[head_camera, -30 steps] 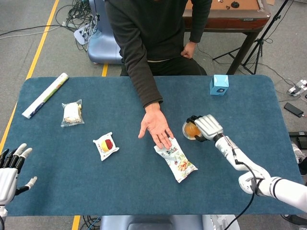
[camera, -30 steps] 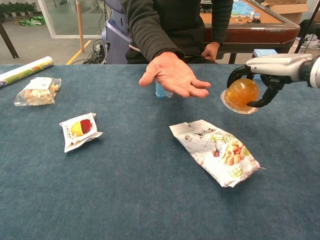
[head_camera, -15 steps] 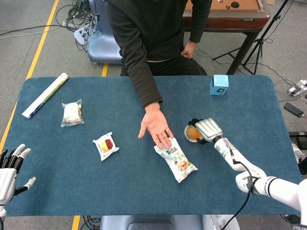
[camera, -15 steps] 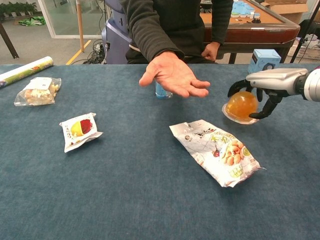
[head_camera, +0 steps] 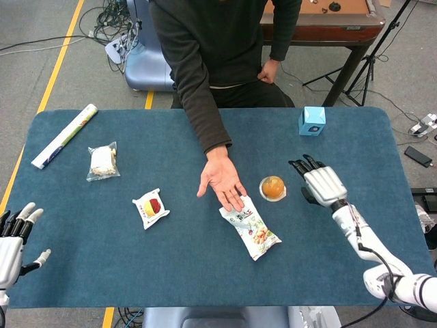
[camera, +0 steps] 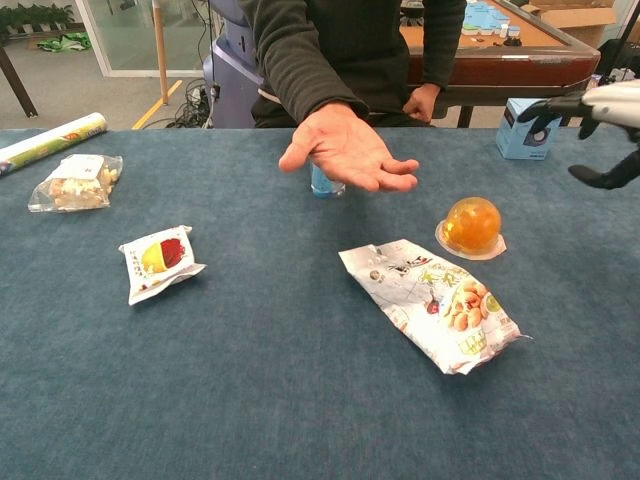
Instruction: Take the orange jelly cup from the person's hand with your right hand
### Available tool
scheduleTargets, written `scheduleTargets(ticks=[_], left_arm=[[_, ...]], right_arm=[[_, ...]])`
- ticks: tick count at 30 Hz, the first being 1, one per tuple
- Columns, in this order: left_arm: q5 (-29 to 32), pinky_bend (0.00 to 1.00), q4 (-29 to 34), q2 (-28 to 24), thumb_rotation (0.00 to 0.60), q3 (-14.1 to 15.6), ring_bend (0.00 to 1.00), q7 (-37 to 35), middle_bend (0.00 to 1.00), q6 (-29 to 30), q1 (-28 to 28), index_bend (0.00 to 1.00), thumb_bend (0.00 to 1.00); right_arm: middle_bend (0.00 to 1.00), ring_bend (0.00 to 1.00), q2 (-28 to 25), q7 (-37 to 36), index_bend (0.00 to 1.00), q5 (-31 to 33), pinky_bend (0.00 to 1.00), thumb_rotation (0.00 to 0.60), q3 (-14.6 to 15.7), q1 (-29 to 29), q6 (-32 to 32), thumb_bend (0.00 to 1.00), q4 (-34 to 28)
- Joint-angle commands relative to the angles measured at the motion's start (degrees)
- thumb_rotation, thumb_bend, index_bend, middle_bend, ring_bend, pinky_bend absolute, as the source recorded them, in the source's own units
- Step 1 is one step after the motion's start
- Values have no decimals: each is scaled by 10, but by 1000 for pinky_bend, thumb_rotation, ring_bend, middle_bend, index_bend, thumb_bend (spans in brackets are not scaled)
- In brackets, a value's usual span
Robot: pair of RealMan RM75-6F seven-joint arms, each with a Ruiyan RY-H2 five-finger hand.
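- On the blue felt table [head_camera: 355, 147], the orange jelly cup [head_camera: 272, 187] sits dome-up on its flat rim, free of every hand, right of the person's hand and just beyond the top end of the nut snack packet.
- To the cup's right, the right hand [head_camera: 322, 184] hovers with its fingers spread and nothing in them, clear of the cup; in the chest view its dark fingers and part of its silver body show at the right edge, above the table.
- At the table's near left corner, the left hand [head_camera: 15, 236] holds nothing, fingers apart and pointing up the table.
- The person's hand [head_camera: 221, 181] is held out palm-up and empty above the middle of the table, fingertips over the far end of the nut snack packet [head_camera: 250, 225], which lies flat and slanted.
- Left of the packet lies a small white wrapper with a red and yellow picture [head_camera: 150, 207], well apart from it.
- Further left and farther back is a clear bag of pastry [head_camera: 102, 161], and beyond it a rolled white tube with green print [head_camera: 65, 136] lies slanted near the left edge.
- A light blue box [head_camera: 311, 121] stands near the far right edge of the table.
- In the chest view a small pale blue bottle [camera: 322, 184] shows partly behind the person's palm.
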State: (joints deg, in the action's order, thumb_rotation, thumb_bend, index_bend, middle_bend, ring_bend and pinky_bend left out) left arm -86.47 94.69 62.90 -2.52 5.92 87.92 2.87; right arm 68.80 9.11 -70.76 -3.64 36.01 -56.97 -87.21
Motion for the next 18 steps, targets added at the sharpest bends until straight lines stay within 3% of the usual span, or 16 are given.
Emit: scheduleTargets(ticks=[1, 7, 11, 18], left_arm=[[0, 17, 0, 2, 600, -1, 89, 0, 75, -2, 2, 144, 211], [-3, 17, 4, 5, 600, -4, 89, 7, 75, -4, 8, 144, 211], [-6, 17, 8, 7, 600, -5, 89, 16, 75, -8, 13, 144, 211], [-8, 17, 18, 6, 600, -6, 89, 25, 75, -18, 22, 144, 210]], right_arm=[[175, 44, -55, 12, 159, -20, 237, 600, 14, -68, -93, 505, -69], [234, 88, -77, 17, 231, -76, 237, 600, 38, -164, -239, 502, -94], [251, 100, -80, 15, 243, -100, 237, 600, 55, -213, -295, 502, -104], [264, 112, -75, -3, 268, -109, 237, 600, 59, -253, -319, 502, -98]])
